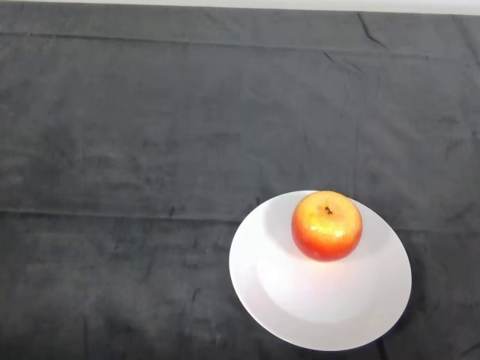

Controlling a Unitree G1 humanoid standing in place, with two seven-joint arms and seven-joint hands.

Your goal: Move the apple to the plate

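- A round red-and-orange apple [327,225] with a yellow-orange top sits upright on a plain white round plate [300,300]; its short brown stem points up out of the hollow at its crown.
- The apple rests on the far part of the plate, close to the far rim and a little right of the plate's middle, and touches the plate's surface.
- The near and left parts of the plate are bare white, with a soft grey shadow just left of the apple.
- The plate lies flat on the desk [150,150], which is covered by a dark grey, slightly wrinkled cloth.
- The plate is in the near right part of the scene, and its near rim reaches almost to the near edge of the view.
- Faint creases run left to right across the cloth, 1 near the far edge and 1 about level with the plate's far rim; short diagonal folds show at the far right.
- A thin pale strip shows along the far edge beyond the cloth.
- No part of the robot hand appears, so its opening and its place relative to the apple cannot be told.
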